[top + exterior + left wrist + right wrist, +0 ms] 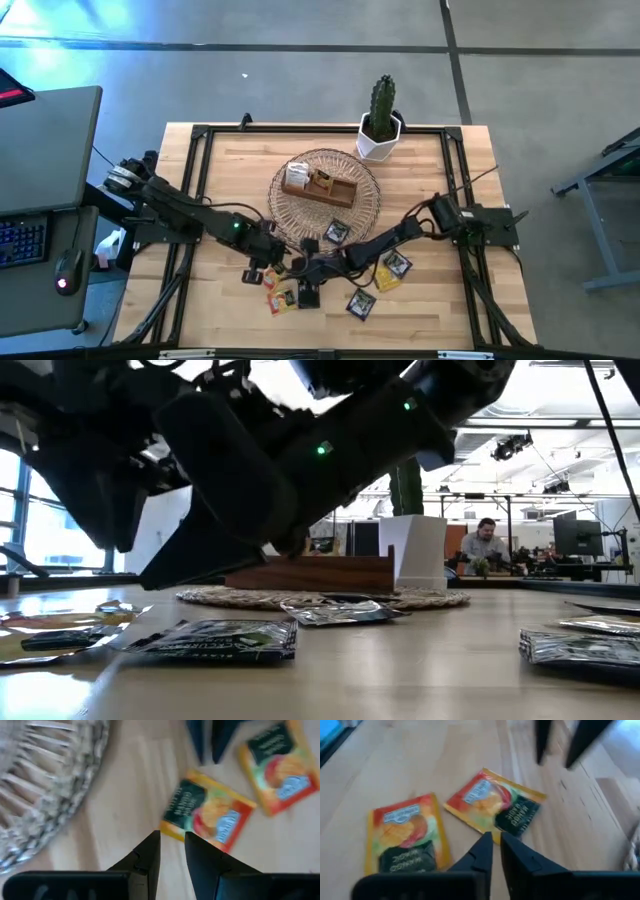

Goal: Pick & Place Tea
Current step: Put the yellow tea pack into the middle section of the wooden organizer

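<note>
Small square tea packets lie flat on the wooden table in front of the wicker basket (325, 190). Two orange ones (272, 279) (284, 298) lie together, and black and yellow ones (362, 303) (392, 270) (335, 232) are spread to their right. My left gripper (172, 836) (265, 270) is open by a narrow gap, with its tips at a corner of one orange packet (207, 812). My right gripper (493, 839) (300, 270) faces it from the other side of the same packet (495, 807), just slightly open. The second orange packet (277, 765) (405, 832) lies beside them.
A brown wooden box (320, 185) sits in the basket. A cactus in a white pot (380, 125) stands at the table's far edge. Both arms meet low over the table's near middle. A desk with a keyboard and mouse (40, 250) stands to the left. A person (485, 545) sits in the room behind.
</note>
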